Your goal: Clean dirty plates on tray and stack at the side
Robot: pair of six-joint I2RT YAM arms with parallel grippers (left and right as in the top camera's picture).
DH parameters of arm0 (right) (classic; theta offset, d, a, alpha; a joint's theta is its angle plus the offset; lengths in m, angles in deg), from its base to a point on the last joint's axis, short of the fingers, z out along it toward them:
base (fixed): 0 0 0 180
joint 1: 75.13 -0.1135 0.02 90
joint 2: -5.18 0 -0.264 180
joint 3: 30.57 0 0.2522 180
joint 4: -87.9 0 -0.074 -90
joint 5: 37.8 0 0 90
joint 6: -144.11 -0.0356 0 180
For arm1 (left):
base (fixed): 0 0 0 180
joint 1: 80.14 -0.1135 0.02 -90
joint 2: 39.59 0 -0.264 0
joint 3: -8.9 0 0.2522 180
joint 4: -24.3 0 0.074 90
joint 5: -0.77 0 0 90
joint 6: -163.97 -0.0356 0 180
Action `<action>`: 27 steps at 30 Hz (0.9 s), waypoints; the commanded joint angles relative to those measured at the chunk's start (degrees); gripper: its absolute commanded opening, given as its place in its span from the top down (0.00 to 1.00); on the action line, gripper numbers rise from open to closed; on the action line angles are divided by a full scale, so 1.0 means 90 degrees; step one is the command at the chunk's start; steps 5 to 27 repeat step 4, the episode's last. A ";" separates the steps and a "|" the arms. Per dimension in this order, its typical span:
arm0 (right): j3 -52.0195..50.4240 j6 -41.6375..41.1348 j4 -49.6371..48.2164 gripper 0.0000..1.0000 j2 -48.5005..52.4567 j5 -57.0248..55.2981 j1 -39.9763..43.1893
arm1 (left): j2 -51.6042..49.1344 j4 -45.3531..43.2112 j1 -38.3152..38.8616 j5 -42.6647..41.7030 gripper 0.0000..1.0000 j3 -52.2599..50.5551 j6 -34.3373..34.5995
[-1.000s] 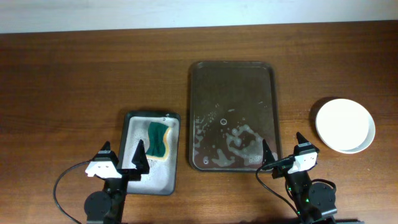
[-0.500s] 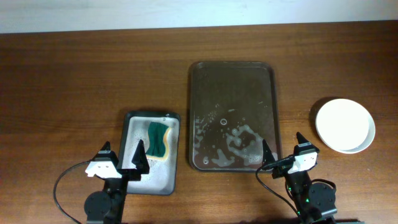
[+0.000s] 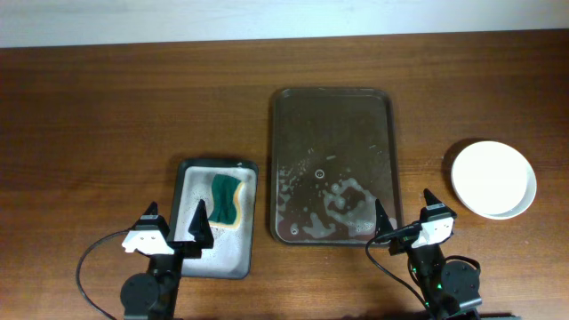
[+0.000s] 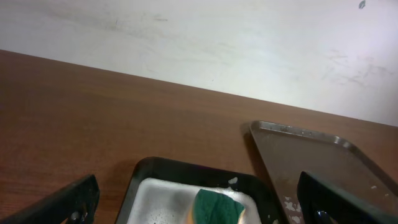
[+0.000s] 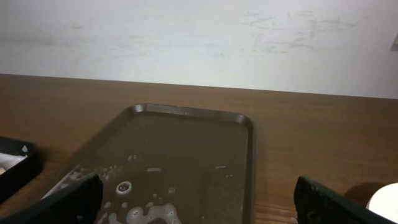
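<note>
The dark brown tray (image 3: 331, 98) lies at the table's middle, holding only soap suds and water; it also shows in the right wrist view (image 5: 186, 112) and the left wrist view (image 4: 298, 132). The white plates (image 3: 493, 178) sit stacked on the table to the right of the tray, clean on top; an edge shows in the right wrist view (image 5: 387, 200). My left gripper (image 3: 174, 229) is open and empty at the near end of the grey tray. My right gripper (image 3: 407, 220) is open and empty at the brown tray's near right corner.
A small light grey tray (image 3: 191, 173) with foam holds a green and yellow sponge (image 3: 226, 199), left of the brown tray; the sponge also shows in the left wrist view (image 4: 219, 206). A white wall runs along the table's far edge.
</note>
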 commanded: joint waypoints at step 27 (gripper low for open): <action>-0.0041 -0.0029 0.0032 0.01 -0.0034 -0.0075 0.0046 | 0.0049 -0.0010 -0.0017 -0.0068 0.00 -0.0051 -0.0121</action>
